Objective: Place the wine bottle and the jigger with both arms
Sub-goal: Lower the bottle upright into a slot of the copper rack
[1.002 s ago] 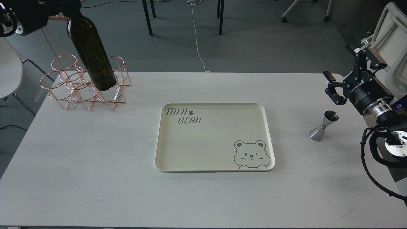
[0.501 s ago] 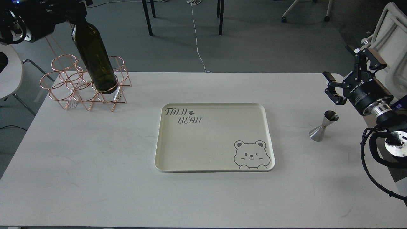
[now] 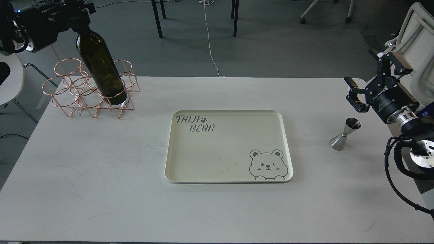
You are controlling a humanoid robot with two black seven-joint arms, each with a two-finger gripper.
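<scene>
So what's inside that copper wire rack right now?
The wine bottle stands tilted in a front ring of the copper wire rack, its neck held by the left end effector. The other rings look empty. The bottle's base, behind the wires, can't be seen clearly.

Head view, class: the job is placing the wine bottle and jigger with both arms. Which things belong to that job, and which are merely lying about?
Belong to the job:
wine bottle, held at the neck by the left gripper
jigger, standing on the table
right gripper, jaws open
cream tray, probably
copper wire rack

Lying about:
chairs
floor cable
</scene>
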